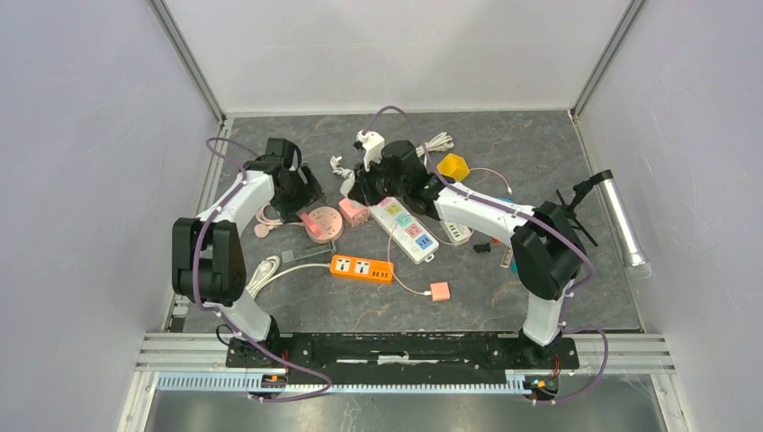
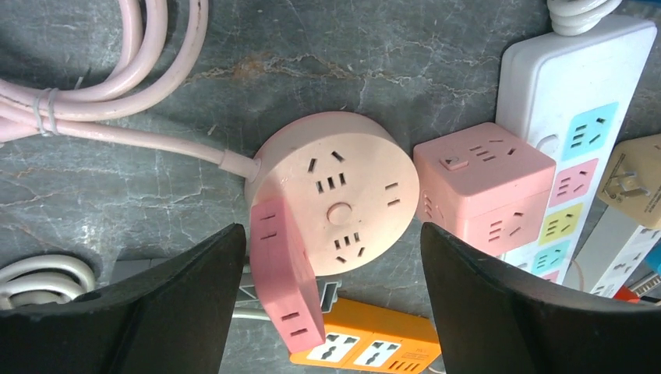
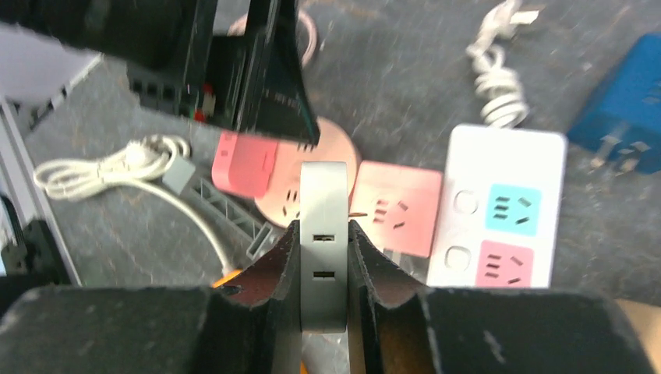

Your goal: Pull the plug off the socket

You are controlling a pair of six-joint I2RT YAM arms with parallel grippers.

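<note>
My left gripper [image 2: 331, 231] hangs open over a round pink socket [image 2: 335, 195] with a pink cord. A flat pink plug block [image 2: 284, 273] stands on edge at the socket's near-left rim, between my jaws and close to the left finger [image 2: 179, 304]. I cannot tell whether its prongs are in the socket. My right gripper [image 3: 323, 227] is shut on a flat grey plug [image 3: 323, 195] with two small slots, held above the table. From above, the left gripper [image 1: 306, 193] is at the round socket [image 1: 321, 223] and the right gripper is further right.
A pink cube socket [image 2: 483, 187] sits right of the round one, against a white power strip [image 2: 573, 132]. An orange strip [image 2: 374, 343] lies nearer. A small pink cube [image 1: 439, 291], a yellow block [image 1: 453, 166], white cables [image 1: 263, 270] and a silver cylinder [image 1: 623, 225] surround them.
</note>
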